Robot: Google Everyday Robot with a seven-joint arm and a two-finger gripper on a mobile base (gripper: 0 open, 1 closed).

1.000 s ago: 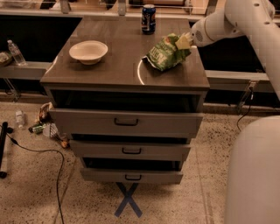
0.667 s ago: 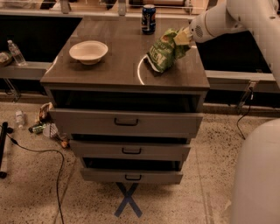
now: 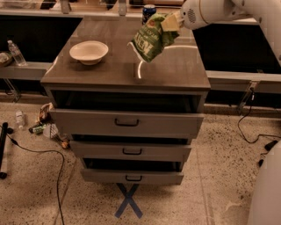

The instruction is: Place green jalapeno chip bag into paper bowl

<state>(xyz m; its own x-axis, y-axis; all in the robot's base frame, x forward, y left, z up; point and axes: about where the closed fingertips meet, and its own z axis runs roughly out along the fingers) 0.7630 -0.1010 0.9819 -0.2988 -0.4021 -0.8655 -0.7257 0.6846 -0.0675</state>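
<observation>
My gripper [image 3: 172,21] is shut on the top corner of the green jalapeno chip bag [image 3: 150,38] and holds it in the air above the middle of the cabinet top. The bag hangs tilted, with its pale lettering facing the camera and a yellow patch near the top at the gripper. The off-white paper bowl [image 3: 88,52] sits empty on the left part of the cabinet top, well left of the bag. My white arm reaches in from the upper right.
A dark blue soda can [image 3: 149,11] stands at the back of the grey drawer cabinet [image 3: 175,70], behind the bag. The three drawers stand partly open. Bottles and litter [image 3: 44,123] lie on the floor at left, cables at left and right.
The gripper has lifted the chip bag off the cabinet top and carried it up and to the left, toward the middle. The bowl and can have not moved.
</observation>
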